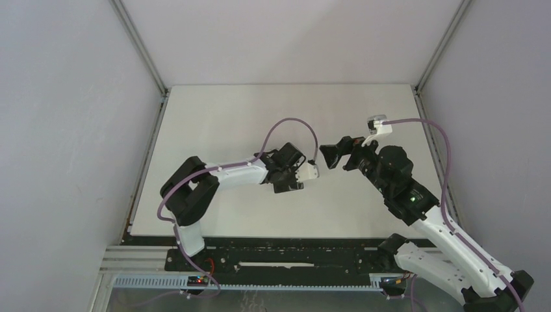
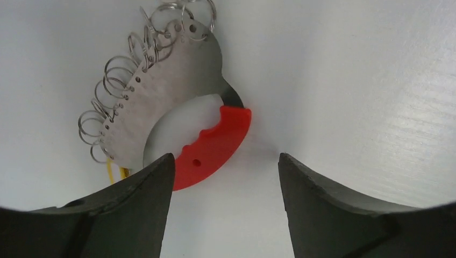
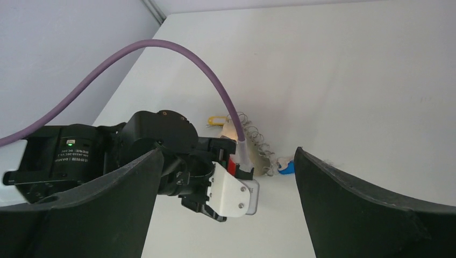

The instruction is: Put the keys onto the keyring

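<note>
Keyring (image 2: 172, 88) lies flat near the middle of the table (image 2: 349, 80): grey curved plate, row of wire rings (image 2: 115, 80) along its outer edge, red arc band (image 2: 215, 142) on the inner side. Yellow key tag (image 3: 216, 120) just beside one end of the row, blue key tag (image 3: 286, 167) at the other end. Both touching or nearly touching the rings; can't tell whether either is hooked on. In the left wrist view only a yellow sliver shows, under the plate's lower edge.

Left gripper (image 2: 226, 185) is low over the keyring, jaws well apart with nothing clamped. Its left finger (image 2: 140, 199) overlaps the lower tip of the red band; contact unclear. The other finger stands clear on bare table.

Right gripper (image 3: 228, 156) is raised, just beside the left one and facing it, toward the right edge. Jaws fully spread, empty.
</note>
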`<state>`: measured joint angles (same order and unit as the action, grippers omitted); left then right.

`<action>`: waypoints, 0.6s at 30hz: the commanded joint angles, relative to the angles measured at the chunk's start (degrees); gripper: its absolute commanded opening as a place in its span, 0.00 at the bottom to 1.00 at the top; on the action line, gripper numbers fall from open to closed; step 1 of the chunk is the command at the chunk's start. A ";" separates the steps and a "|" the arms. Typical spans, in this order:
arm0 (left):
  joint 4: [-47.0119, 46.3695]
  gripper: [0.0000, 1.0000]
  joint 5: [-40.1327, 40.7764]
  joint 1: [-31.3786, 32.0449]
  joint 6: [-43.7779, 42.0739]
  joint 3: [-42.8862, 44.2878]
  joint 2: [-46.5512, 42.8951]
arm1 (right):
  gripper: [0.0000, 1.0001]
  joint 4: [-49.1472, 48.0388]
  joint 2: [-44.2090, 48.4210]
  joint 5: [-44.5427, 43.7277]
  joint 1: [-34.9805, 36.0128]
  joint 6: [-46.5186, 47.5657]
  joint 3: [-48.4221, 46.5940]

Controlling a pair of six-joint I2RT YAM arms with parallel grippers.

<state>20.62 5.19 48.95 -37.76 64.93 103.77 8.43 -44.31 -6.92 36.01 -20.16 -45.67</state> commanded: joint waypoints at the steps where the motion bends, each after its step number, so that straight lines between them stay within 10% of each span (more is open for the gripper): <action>1: 3.67 0.78 -2.09 -0.76 5.18 0.43 -2.02 | 1.00 1.09 1.16 -1.35 -0.96 -1.56 -0.38; 4: 6.94 0.99 -3.64 -1.42 6.95 2.30 -4.76 | 1.00 1.46 1.00 -2.43 -1.64 -1.42 -0.26; 12: 20.40 1.00 -17.77 -17.30 17.88 16.95 -15.43 | 1.00 0.10 0.58 -9.43 -5.58 -0.31 3.41; 18: 13.49 1.00 -18.80 -35.39 19.87 9.46 -30.61 | 1.00 -3.21 -2.84 -25.13 -8.61 2.76 8.02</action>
<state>35.88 -10.81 21.28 -21.63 78.41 83.99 9.32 -45.47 -19.99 29.17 -20.21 -40.32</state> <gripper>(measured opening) 0.996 0.997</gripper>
